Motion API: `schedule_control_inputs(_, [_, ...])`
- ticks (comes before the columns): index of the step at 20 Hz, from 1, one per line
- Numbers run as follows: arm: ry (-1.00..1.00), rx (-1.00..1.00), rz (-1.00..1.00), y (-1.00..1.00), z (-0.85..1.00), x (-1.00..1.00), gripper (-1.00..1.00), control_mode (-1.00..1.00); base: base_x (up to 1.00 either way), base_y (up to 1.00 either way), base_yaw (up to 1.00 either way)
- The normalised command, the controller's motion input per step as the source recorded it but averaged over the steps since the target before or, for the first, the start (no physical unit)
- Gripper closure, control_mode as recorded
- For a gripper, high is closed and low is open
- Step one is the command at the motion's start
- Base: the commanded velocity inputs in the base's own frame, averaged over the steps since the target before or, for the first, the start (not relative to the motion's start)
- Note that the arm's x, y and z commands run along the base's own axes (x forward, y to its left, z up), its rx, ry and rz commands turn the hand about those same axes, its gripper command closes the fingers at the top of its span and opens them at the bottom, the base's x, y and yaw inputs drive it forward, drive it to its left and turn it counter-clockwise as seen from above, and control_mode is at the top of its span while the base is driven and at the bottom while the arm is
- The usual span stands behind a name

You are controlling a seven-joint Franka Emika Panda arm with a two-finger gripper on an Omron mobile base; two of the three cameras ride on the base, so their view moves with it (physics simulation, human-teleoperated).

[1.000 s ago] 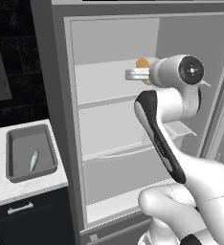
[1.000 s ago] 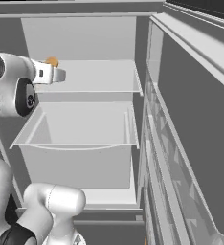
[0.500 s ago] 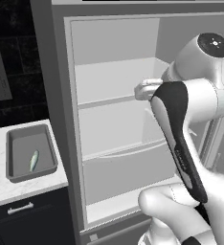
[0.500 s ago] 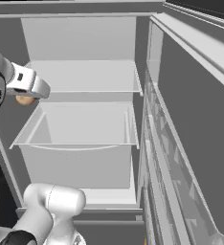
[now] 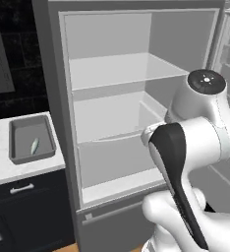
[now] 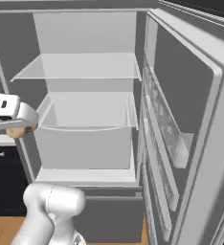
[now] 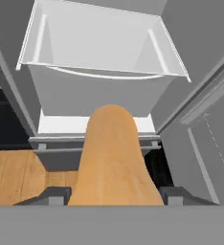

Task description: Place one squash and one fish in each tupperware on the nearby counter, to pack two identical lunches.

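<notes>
End effector [image 7: 115, 195] is clamped on an orange-tan squash [image 7: 113, 158]: hand view has the squash rising between the two dark fingertips [image 7: 54, 195] and blocking the middle of the picture. In the right base view the end effector [image 6: 16, 128] sits at the left edge, in front of the open fridge [image 6: 87, 95], with a bit of the squash [image 6: 17, 132] peeking out under the white hand.

Hand view looks down at the fridge's clear drawer [image 7: 102, 72] and a strip of wood floor [image 7: 18, 174] at lower left.

Left base view: white surface [image 5: 16, 170] to the left of the fridge [image 5: 112, 108], over dark cabinets [image 5: 28, 216] with a silver handle [image 5: 22, 188]. One grey tray [image 5: 31, 139] sits on it, just beside the fridge wall, with one slim fish [image 5: 34, 145] lying inside, roughly along the tray's long side. No squash in that tray. The arm's elbow [image 5: 195, 128] blocks the right half of this view.

Fridge door [image 6: 190, 129] stands open to the right, shelves [image 6: 80, 67] bare.

Can't locate the second tray, second fish or second squash here.
</notes>
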Motion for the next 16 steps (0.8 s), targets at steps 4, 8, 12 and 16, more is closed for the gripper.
schedule_control_inputs(4, [0.0,0.0,0.0,0.0,0.0,0.0,1.0,1.0,-0.91,0.84,0.0])
schedule_control_inputs(8, [0.0,0.0,0.0,0.0,0.0,0.0,1.0,1.0,-0.11,1.0,0.0])
schedule_control_inputs(12, [0.0,0.0,0.0,0.0,0.0,0.0,1.0,1.0,0.04,1.0,0.0])
schedule_control_inputs(16, [0.0,0.0,0.0,0.0,0.0,0.0,1.0,1.0,0.74,1.0,0.0])
